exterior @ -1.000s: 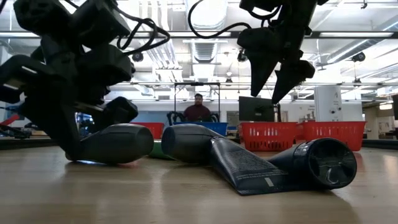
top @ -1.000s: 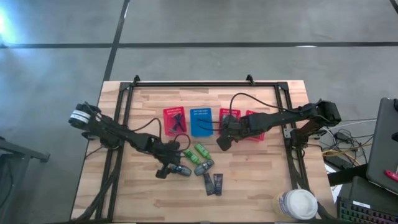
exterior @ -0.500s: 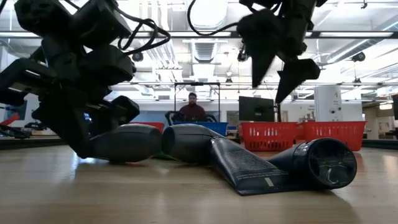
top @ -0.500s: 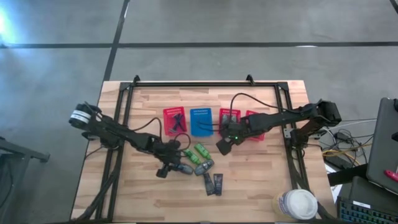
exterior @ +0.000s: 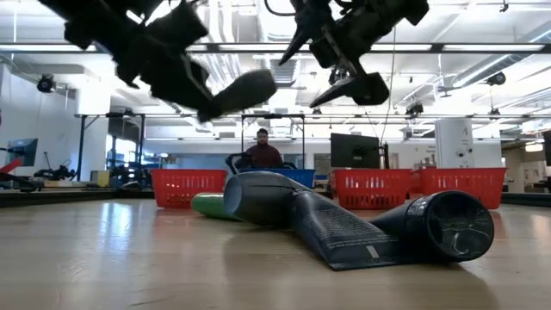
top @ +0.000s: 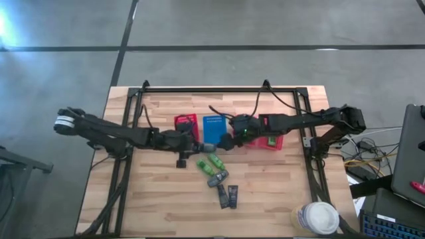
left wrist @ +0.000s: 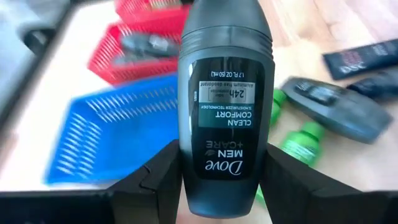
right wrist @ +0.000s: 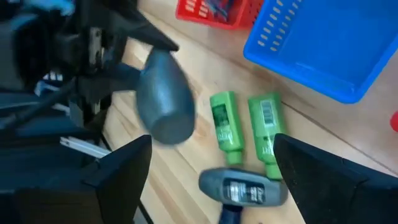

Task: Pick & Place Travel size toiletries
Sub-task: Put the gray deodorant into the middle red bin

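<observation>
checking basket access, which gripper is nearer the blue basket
Right. The right gripper hangs at the blue basket's near right corner; the left gripper, shut on a grey deodorant, is just off its left side.

Left wrist view: grey roll-on (left wrist: 225,106) cut off by the top edge; contents of the red basket (left wrist: 140,55) blurred, possibly dark packets. High view: right gripper (top: 229,141) fingers too small to read. Low view: green tube (exterior: 209,206) mostly hidden behind the grey tube (exterior: 258,196).
</observation>
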`<state>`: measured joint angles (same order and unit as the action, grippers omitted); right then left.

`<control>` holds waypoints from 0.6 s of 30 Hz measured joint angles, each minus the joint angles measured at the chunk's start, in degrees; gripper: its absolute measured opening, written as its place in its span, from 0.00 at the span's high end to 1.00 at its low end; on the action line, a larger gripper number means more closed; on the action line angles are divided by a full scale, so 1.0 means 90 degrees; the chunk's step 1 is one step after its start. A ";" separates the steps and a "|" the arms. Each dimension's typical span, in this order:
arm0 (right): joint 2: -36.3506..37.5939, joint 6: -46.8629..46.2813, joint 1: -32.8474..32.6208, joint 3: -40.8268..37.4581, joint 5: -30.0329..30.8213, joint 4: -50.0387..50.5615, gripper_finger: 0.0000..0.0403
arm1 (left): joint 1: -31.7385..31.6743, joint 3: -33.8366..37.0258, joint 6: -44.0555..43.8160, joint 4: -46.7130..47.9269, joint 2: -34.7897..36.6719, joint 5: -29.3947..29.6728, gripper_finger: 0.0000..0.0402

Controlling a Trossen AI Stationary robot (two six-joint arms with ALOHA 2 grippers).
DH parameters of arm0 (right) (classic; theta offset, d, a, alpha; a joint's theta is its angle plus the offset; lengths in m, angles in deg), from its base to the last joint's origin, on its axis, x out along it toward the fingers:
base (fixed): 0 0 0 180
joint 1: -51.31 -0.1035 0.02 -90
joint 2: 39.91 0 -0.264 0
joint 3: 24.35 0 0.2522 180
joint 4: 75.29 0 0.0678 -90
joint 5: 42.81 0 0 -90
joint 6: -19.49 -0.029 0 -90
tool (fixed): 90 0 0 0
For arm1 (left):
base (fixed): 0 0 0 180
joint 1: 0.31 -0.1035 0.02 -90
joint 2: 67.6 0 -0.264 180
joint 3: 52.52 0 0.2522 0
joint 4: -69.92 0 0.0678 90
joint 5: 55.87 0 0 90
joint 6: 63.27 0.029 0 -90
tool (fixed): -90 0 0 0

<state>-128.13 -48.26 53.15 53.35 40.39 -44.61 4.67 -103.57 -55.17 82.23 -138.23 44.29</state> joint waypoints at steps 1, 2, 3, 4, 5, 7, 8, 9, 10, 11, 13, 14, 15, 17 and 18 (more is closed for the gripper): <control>0.0000 -0.0002 0.0043 -0.0005 -0.0053 -0.0083 0.17 | -0.0003 -0.0081 0.0244 -0.0020 0.0013 0.0124 0.55; 0.0000 -0.0005 0.0084 -0.0005 -0.0131 -0.0217 0.16 | -0.0004 -0.0157 0.0513 -0.0034 0.0012 0.0185 0.55; 0.0000 -0.0029 0.0118 -0.0005 -0.0221 -0.0383 0.16 | -0.0005 -0.0236 0.0744 -0.0032 -0.0029 0.0204 0.55; 0.0000 -0.0083 0.0143 -0.0007 -0.0272 -0.0543 0.15 | -0.0008 -0.0331 0.0938 -0.0052 -0.0089 0.0221 0.55; 0.0000 -0.0125 0.0154 -0.0016 -0.0292 -0.0691 0.14 | -0.0008 -0.0417 0.1061 -0.0065 -0.0166 0.0218 0.55; -0.0005 -0.0144 0.0162 -0.0024 -0.0321 -0.0871 0.13 | -0.0052 -0.0573 0.1187 -0.0010 -0.0337 0.0218 0.55; -0.0005 -0.0153 0.0162 -0.0024 -0.0360 -0.0897 0.12 | -0.0078 -0.0661 0.1209 -0.0009 -0.0424 0.0225 0.55; -0.0005 -0.0175 0.0162 -0.0024 -0.0388 -0.0905 0.12 | -0.0109 -0.0749 0.1213 -0.0038 -0.0498 0.0267 0.55; -0.0005 -0.0179 0.0162 -0.0024 -0.0402 -0.0910 0.11 | -0.0138 -0.0831 0.1216 -0.0055 -0.0580 0.0308 0.55; -0.0007 -0.0180 0.0159 -0.0024 -0.0401 -0.0910 0.11 | -0.0170 -0.0920 0.1219 -0.0063 -0.0665 0.0325 0.55; -0.0012 -0.0153 0.0141 -0.0035 -0.0400 -0.0905 0.11 | -0.0195 -0.1047 0.1258 -0.0055 -0.0806 0.0337 0.55; -0.0012 -0.0148 0.0139 -0.0037 -0.0400 -0.0890 0.11 | -0.0194 -0.1094 0.1337 -0.0037 -0.0867 0.0340 0.55; -0.0014 -0.0150 0.0134 -0.0039 -0.0402 -0.0874 0.11 | -0.0189 -0.1143 0.1470 -0.0027 -0.0896 0.0332 0.55; -0.0014 -0.0097 0.0112 -0.0041 -0.0431 -0.0876 0.13 | -0.0185 -0.1192 0.1766 -0.0066 -0.0923 0.0310 0.55; -0.0012 -0.0026 0.0113 -0.0041 -0.0493 -0.0876 0.13 | -0.0185 -0.1214 0.1880 -0.0066 -0.0930 0.0297 0.55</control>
<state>-128.24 -48.49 54.17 52.98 35.95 -52.49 3.00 -114.49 -38.25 81.64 -146.60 46.96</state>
